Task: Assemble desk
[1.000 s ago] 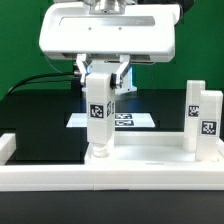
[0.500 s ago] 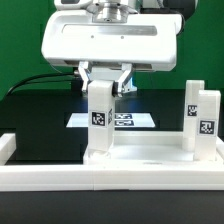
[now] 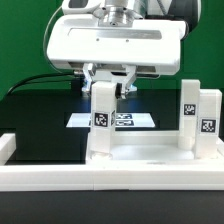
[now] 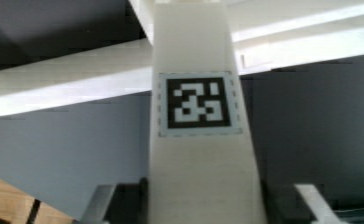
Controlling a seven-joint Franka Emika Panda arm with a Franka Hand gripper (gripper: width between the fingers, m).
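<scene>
Leg post (image 3: 103,118), white, tagged, upright.

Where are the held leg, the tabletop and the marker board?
Held leg (image 3: 101,118): exterior view, on its tag.
Tabletop (image 3: 140,145): exterior view, on its bare top face.
Marker board (image 3: 138,121): exterior view, on its right part behind the leg.

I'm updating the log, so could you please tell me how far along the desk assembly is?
Partway. Two leg posts already stand on the tabletop panel at the exterior view's right. The gripper holds a third leg post upright on the panel. Its seating cannot be judged; a fourth is not in view.
</scene>
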